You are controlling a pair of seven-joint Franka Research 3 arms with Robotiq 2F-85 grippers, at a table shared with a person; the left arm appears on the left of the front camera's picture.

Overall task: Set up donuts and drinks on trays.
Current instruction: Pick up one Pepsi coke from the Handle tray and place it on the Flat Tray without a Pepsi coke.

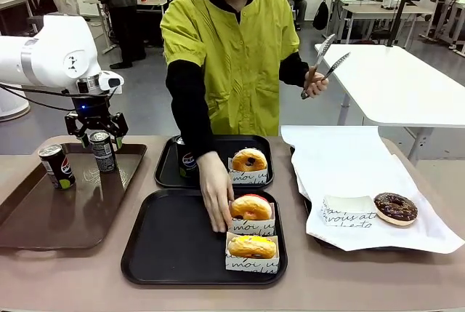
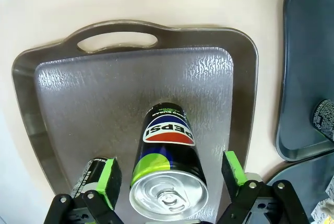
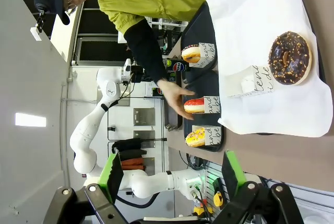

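My left gripper [image 1: 102, 142] stands open over the glossy brown tray [image 1: 43, 214], its green pads [image 2: 109, 178] on either side of an upright Pepsi can [image 2: 168, 164] with gaps both sides. A second can [image 1: 57, 166] stands to its left. The near black tray [image 1: 171, 243] holds a red-iced donut [image 1: 251, 207] and a yellow-iced donut [image 1: 252, 246] in paper sleeves. The person's hand [image 1: 216, 206] rests by the red one. The far black tray [image 1: 218, 146] carries a sleeved donut [image 1: 249, 159] and a can [image 1: 187, 161]. My right gripper [image 3: 172, 174] is open and holds nothing.
A chocolate donut [image 1: 394, 208] and an empty paper sleeve [image 1: 349, 210] lie on the white-paper-covered tray [image 1: 341, 156] at right. The person's other hand holds metal tongs [image 1: 325, 61] up over the far edge. A white table [image 1: 399, 83] stands behind at right.
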